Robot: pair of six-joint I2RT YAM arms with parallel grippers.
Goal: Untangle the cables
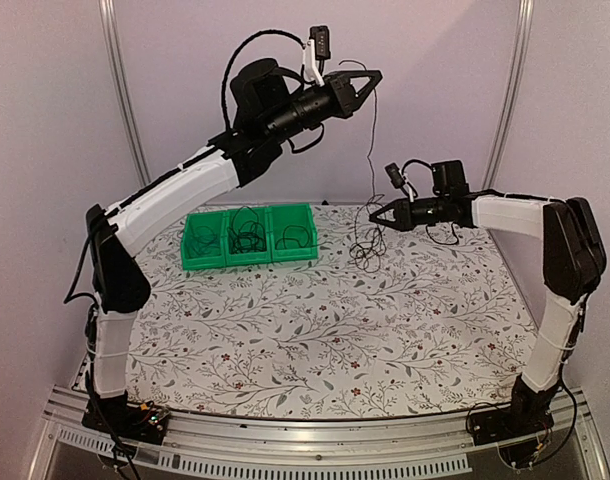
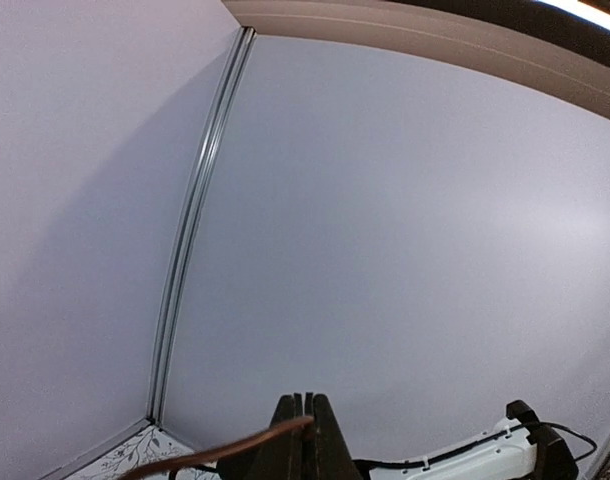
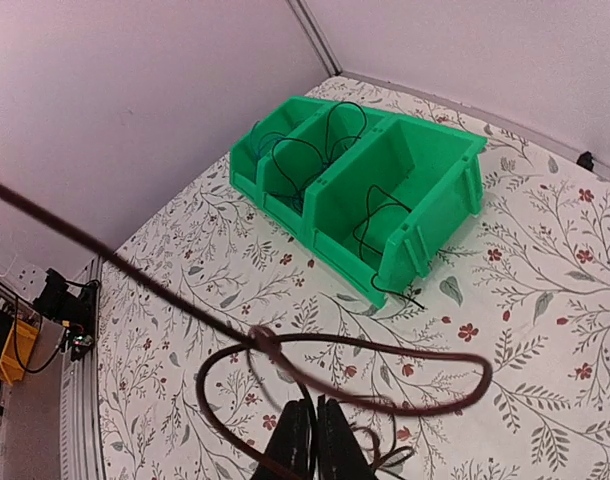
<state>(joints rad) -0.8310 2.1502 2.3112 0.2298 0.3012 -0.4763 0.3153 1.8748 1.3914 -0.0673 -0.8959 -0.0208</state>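
Partly done, by the look of it. Already put away in the green bin (image 1: 210, 262) at the far left of the bench (image 1: 315, 330): thin black cables (image 1: 247, 238), some in each of the three compartments and kept apart by the walls. In the right wrist view, one end trailing over the front wall of the nearest compartment onto the bench.

Not yet finished: one hanging cable (image 1: 371, 150), thin and dark, stretched between the two arms to the right of the bin. Left end effector (image 1: 373, 78) high above the bench, fingers pressed together on the upper end of this cable. Right end effector (image 1: 377, 214) much lower, near the bench, fingers almost together with only a narrow slit between them. Seemingly still closing on the same cable further down, though not fully sure from the wrist view.

Below the right end effector, a loose bunch of loops (image 1: 365, 250) dangling, the lowest part touching or almost touching the bench. Just in front of the right fingers, a wide loop and a small knot-like crossing (image 3: 266, 342) — so not free at this point.

Left to do, as a judgement: opening this crossing, drawing the cable out straight, then laying it down apart from the others — probably the last piece of the work.
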